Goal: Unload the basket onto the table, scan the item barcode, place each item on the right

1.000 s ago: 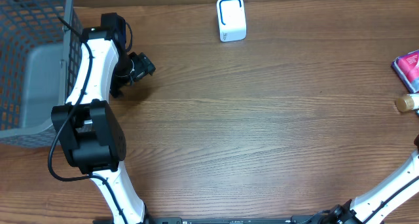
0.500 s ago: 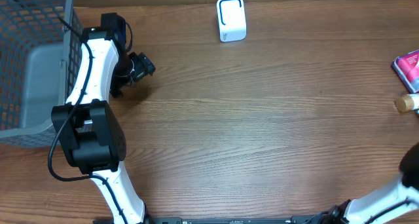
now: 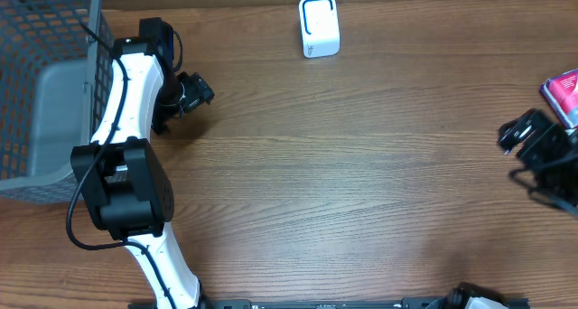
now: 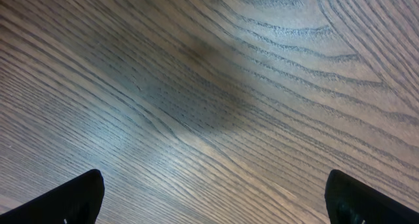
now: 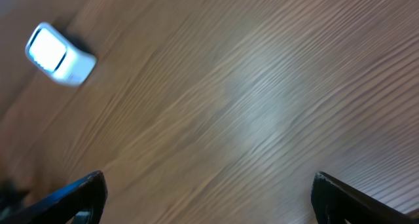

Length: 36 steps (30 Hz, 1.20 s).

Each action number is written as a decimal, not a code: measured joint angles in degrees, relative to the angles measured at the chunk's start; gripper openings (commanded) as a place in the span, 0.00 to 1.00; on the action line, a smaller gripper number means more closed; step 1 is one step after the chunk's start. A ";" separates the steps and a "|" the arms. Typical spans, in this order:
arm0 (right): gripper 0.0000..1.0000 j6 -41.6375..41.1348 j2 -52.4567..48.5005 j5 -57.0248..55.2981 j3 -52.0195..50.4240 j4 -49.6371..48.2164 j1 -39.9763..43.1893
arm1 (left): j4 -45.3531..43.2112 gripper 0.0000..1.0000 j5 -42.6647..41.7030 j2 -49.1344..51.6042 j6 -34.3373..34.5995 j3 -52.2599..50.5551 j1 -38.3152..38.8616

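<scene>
Brown wood-grain table (image 3: pixel 361 164), grey mesh basket (image 3: pixel 36 74) upper left, white scanner (image 3: pixel 319 25) top centre. Pink packet (image 3: pixel 563 88) cropped at right edge. Left gripper (image 4: pixel 216 201), right gripper (image 5: pixel 209 198): spread wide, empty.

We caught pink item (image 3: pixel 565 85) only partly at overhead's right edge: frame cut it, right arm (image 3: pixel 549 155) covered lower end, print too small. Grey basket (image 3: pixel 41 83) cut at upper left. Right wrist view blurred, white scanner (image 5: pixel 60 55) smeared. Left gripper's fingers (image 4: pixel 73 199) and right gripper's fingers (image 5: pixel 77 199) cropped at bottom corners.
</scene>
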State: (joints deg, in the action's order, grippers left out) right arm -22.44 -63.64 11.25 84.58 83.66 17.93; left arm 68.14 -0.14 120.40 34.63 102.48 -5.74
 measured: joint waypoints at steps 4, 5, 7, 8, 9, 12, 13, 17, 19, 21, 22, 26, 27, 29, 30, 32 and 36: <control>1.00 -0.04 1.36 3.78 -1.84 -0.11 -0.35 | 0.00 1.00 0.00 0.00 0.00 0.00 0.00; 1.00 -0.02 1.18 4.22 -1.84 -0.11 -0.35 | 0.02 1.00 0.00 0.00 0.00 0.00 0.02; 1.00 -0.02 0.79 4.85 -1.88 -0.09 -0.35 | 0.00 1.00 0.00 0.00 0.00 0.00 0.00; 1.00 -0.07 0.35 5.11 -1.88 -0.09 -0.35 | 0.00 1.00 0.00 0.00 0.00 0.00 0.00; 1.00 -0.02 0.09 5.11 -1.88 -0.09 -0.35 | 0.00 1.00 0.00 0.00 0.00 0.00 0.00; 1.00 -0.04 -0.98 4.92 -1.88 0.02 -0.35 | 0.00 1.00 0.00 0.00 0.00 0.00 0.00; 1.00 -0.02 -1.33 4.85 -1.95 0.17 -0.35 | 0.00 1.00 0.00 0.00 0.00 0.00 0.00; 1.00 -0.02 -1.64 4.81 -3.45 0.44 -0.42 | 0.00 1.00 0.00 0.00 0.00 0.00 0.00; 1.00 -0.04 -1.62 4.76 -4.26 -0.09 -0.81 | 0.02 1.00 0.00 0.00 0.00 0.00 0.00; 1.00 0.22 -1.27 4.63 -6.25 -3.10 -2.36 | 0.00 1.00 -0.02 0.00 0.00 0.00 0.00; 1.00 1.14 -0.66 4.55 -8.33 -6.58 -3.93 | 0.04 1.00 0.00 0.00 0.02 0.00 0.00; 1.00 4.57 3.74 4.46 -18.12 -19.41 -10.95 | 0.00 1.00 0.00 0.00 0.00 0.00 0.00; 1.00 5.18 5.64 4.44 -21.33 -23.21 -12.39 | 0.02 1.00 -0.02 0.00 0.00 0.00 0.00; 1.00 6.05 10.58 4.61 -28.13 -29.92 -14.34 | 0.02 1.00 0.00 0.00 0.00 0.00 0.00; 1.00 6.40 13.68 4.87 -31.91 -33.38 -14.71 | 0.07 1.00 -0.02 0.00 0.00 0.00 0.00; 1.00 6.95 20.55 5.18 -39.52 -39.54 -14.97 | -0.02 1.00 0.00 0.00 0.00 0.00 0.00; 1.00 7.48 33.38 6.25 -53.66 -51.06 -15.15 | 0.04 1.00 0.00 0.00 0.00 0.00 0.00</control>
State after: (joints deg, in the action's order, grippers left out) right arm -14.96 -30.26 17.50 30.92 32.60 2.79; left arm 68.18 -0.14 120.40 34.63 102.48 -5.74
